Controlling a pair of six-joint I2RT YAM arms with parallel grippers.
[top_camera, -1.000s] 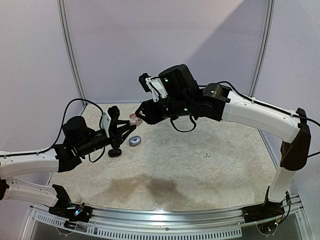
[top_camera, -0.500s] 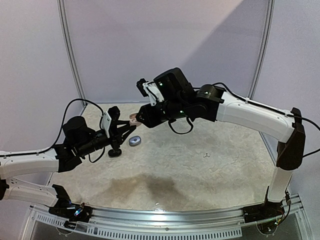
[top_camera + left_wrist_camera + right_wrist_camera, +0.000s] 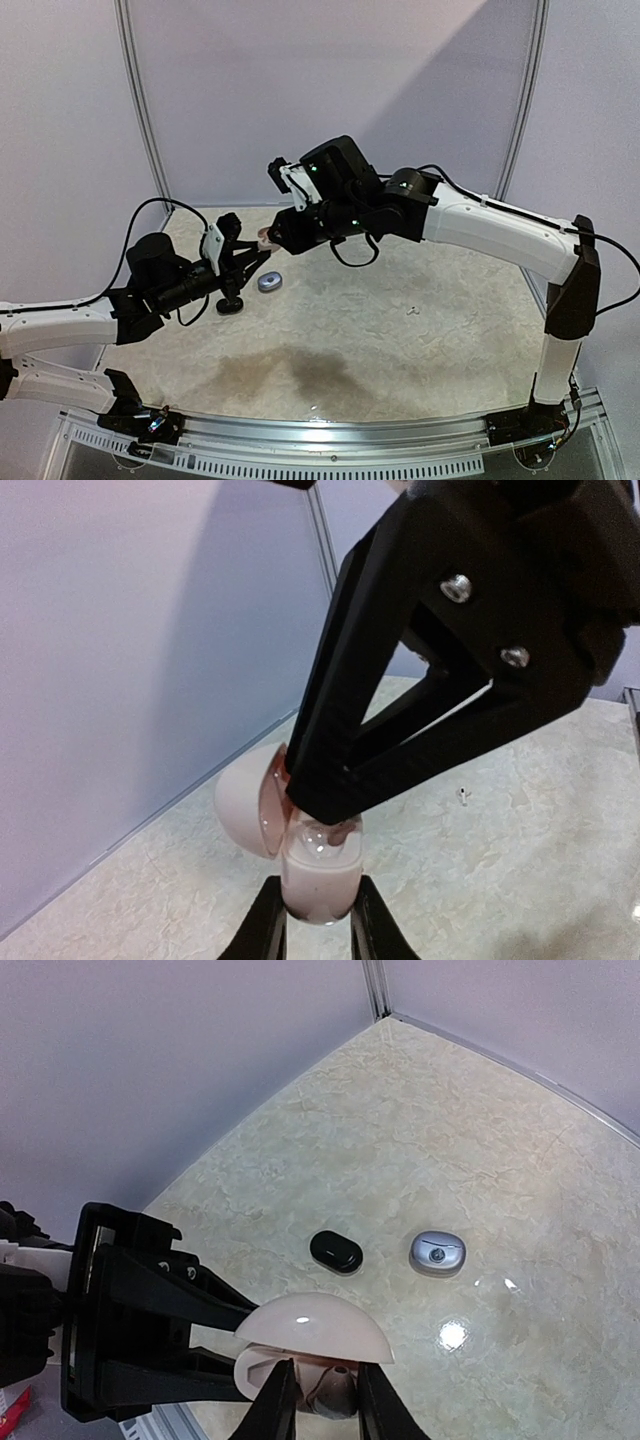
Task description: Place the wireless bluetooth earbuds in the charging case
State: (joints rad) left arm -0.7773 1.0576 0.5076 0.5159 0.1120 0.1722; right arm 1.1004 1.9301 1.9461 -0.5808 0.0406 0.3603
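The left gripper (image 3: pixel 317 912) is clamped on the lower half of a pale pink charging case (image 3: pixel 320 882), holding it up off the marble-patterned table (image 3: pixel 480 1120) at the left centre of the overhead view, with the domed lid swung open to the left in the left wrist view. The right gripper (image 3: pixel 320 1400) reaches in from the upper right, and its tips meet at the mouth of the case. Its fingers are drawn narrow around a small greyish earbud (image 3: pixel 332 1392) that sits right at the opening (whether it is already seated cannot be told). On the table, at the centre of the right wrist view, a black case (image 3: pixel 336 1250) and a silver case (image 3: pixel 437 1252) lie near each other but apart. A loose white earbud (image 3: pixel 411 309) lies alone right of centre in the overhead view, well apart from both grippers.
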